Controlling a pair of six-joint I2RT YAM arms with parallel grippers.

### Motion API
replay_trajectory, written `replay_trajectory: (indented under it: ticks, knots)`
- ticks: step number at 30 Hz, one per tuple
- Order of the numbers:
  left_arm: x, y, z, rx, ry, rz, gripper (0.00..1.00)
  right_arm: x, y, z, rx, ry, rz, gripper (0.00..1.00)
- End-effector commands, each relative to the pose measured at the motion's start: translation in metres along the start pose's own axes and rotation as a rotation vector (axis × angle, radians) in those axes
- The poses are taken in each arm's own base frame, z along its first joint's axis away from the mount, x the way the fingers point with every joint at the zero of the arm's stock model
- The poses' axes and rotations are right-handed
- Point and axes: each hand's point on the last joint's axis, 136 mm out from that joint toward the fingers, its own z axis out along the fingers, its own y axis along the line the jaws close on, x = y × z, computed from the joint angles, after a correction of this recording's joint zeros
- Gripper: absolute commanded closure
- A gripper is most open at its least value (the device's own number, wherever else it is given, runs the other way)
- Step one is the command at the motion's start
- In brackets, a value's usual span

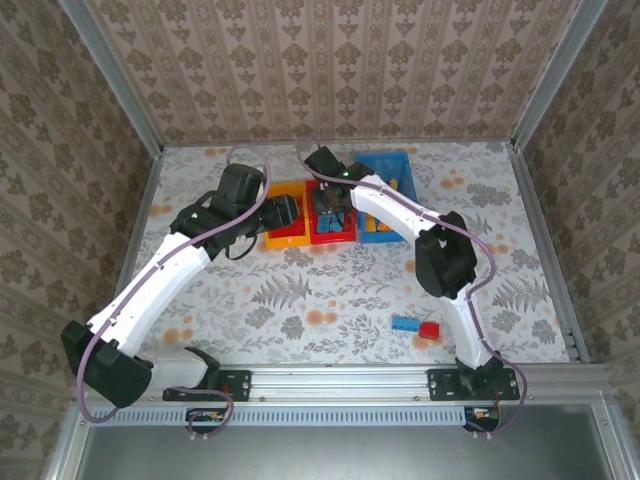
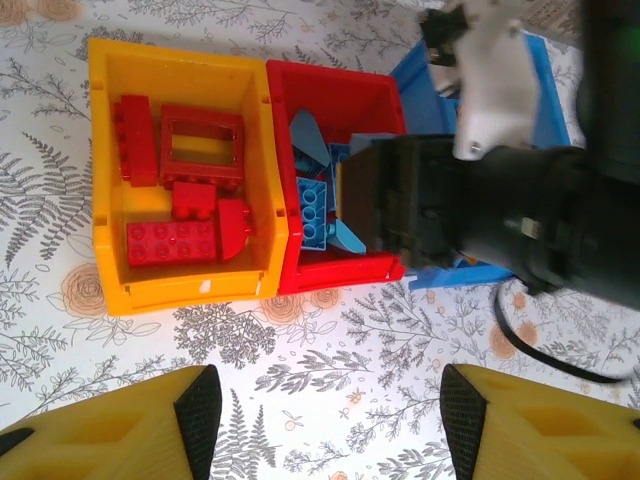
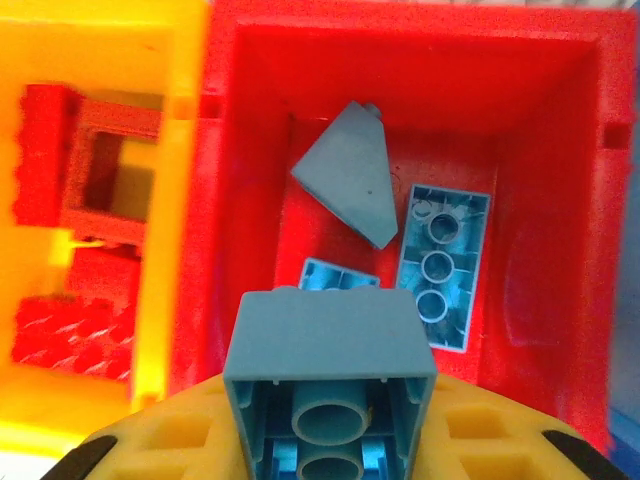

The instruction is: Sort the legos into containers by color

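- Legos: one blue brick (image 3: 330, 350) is clamped in the right claw (image 3: 330, 440), low centre in the right wrist view, over the red bin (image 3: 545, 180).
- Four more blue legos (image 3: 440, 265) lie on that bin's floor.
- The left claw (image 2: 320, 420) hangs with fingers apart and empty above the yellow bin (image 2: 100, 170), which holds red legos (image 2: 170, 242).
- The blue bin (image 1: 385, 162) sits right of the red bin.
- A loose blue lego (image 1: 405, 324) and a loose red lego (image 1: 430, 330) lie side by side, lower right of centre in the top view.
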Motion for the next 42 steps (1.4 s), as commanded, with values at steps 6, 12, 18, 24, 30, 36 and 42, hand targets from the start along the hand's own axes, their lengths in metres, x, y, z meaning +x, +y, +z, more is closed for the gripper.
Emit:
replay_trajectory:
  ticks: [6, 12, 18, 24, 30, 36, 42]
  knots:
    - [0.011, -0.002, -0.003, 0.026, 0.046, 0.017, 0.37, -0.008, -0.001, 0.009, -0.011, 0.038, 0.071, 0.50]
    - [0.015, -0.007, 0.002, 0.057, 0.076, 0.032, 0.37, -0.023, 0.001, -0.016, -0.026, -0.009, 0.068, 0.36]
    - [0.019, -0.038, 0.011, 0.181, 0.144, 0.122, 0.37, -0.054, -0.007, -0.092, -0.041, -0.181, 0.025, 0.38]
    - [0.061, -0.111, 0.028, 0.393, 0.303, 0.458, 0.35, -0.013, -0.072, -0.168, -0.011, -0.299, 0.047, 0.38]
    - [0.146, -0.170, 0.049, 0.547, 0.462, 0.828, 0.32, 0.066, -0.149, -0.243, 0.035, -0.347, 0.138, 0.30]
    - [0.226, -0.208, 0.078, 0.588, 0.533, 1.134, 0.30, 0.121, -0.175, -0.318, -0.044, -0.452, 0.221, 0.20]
    - [0.281, -0.242, 0.096, 0.653, 0.446, 1.356, 0.27, 0.137, -0.160, -0.365, -0.209, -0.541, 0.217, 0.12]
